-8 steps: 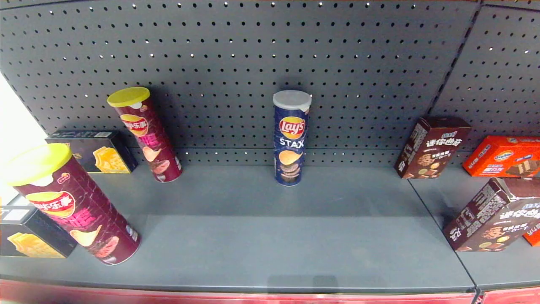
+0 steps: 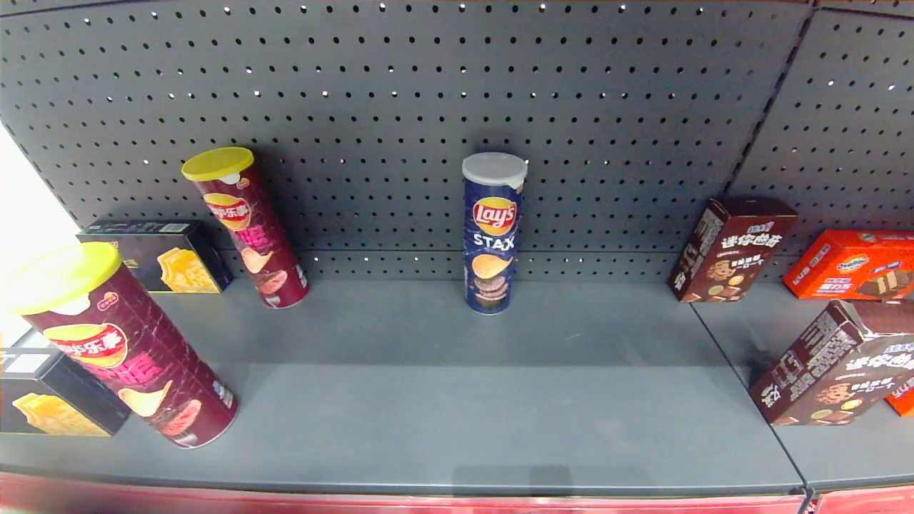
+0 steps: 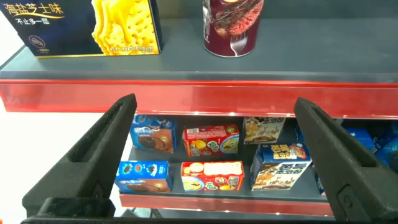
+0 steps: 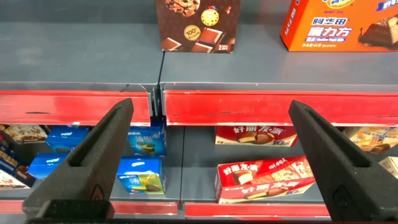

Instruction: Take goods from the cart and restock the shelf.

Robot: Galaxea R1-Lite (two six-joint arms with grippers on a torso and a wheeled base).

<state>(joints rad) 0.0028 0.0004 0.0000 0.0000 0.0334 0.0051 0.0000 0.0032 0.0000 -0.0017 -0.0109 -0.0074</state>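
A grey shelf (image 2: 443, 400) with a pegboard back holds a blue chip can (image 2: 491, 232) upright at the middle rear. Two maroon chip cans with yellow lids stand at the left, one at the back (image 2: 245, 227) and one near the front (image 2: 121, 346). Dark cracker boxes (image 2: 161, 255) sit beside them. Brown cookie boxes (image 2: 730, 248) and an orange box (image 2: 850, 263) stand at the right. My left gripper (image 3: 214, 162) is open below the shelf's red front edge (image 3: 199, 98), with a maroon can (image 3: 233, 28) above. My right gripper (image 4: 214, 162) is open too, facing the red edge (image 4: 267, 107).
Lower shelves hold small snack boxes, blue and red ones (image 3: 208, 158) in the left wrist view, and red and blue ones (image 4: 267, 180) in the right wrist view. A seam (image 2: 750, 385) divides the grey shelf from its right neighbour. The shelf's middle front is bare.
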